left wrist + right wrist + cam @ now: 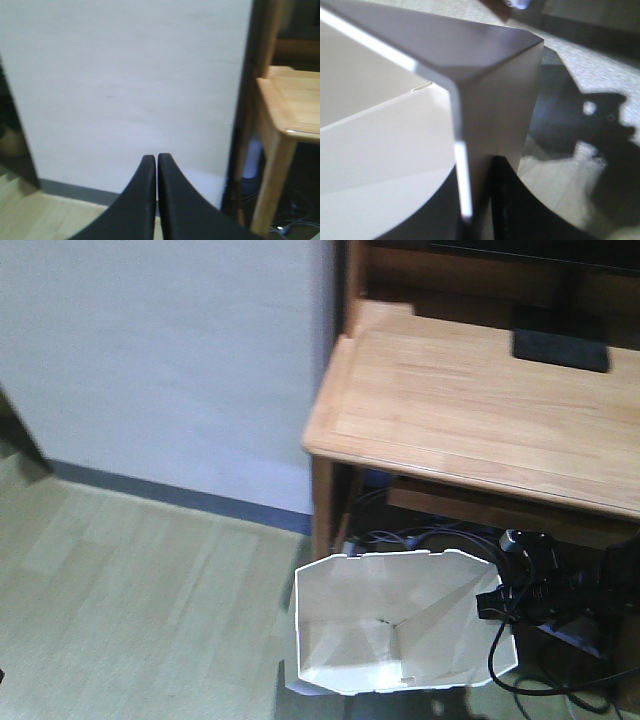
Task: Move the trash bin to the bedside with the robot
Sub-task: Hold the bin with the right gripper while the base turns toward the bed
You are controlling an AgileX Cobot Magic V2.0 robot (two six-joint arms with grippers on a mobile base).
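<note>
The white trash bin (400, 625) is held up off the floor beside the desk leg, low in the front view, its octagonal mouth empty. My right gripper (492, 602) is shut on the bin's right rim, the black arm trailing a cable to the right. In the right wrist view the bin's wall (485, 115) runs between the two black fingers (507, 200), one inside and one outside. My left gripper (157, 159) is shut on nothing, pointing at a white wall. The bedside is out of view.
A light wooden desk (470, 405) overhangs the bin, with a black monitor base (560, 348) on it and cables (420, 537) beneath. The desk's leg (270, 190) shows in the left wrist view. Pale wood floor (130, 600) stretches left to a grey skirting board (170, 495).
</note>
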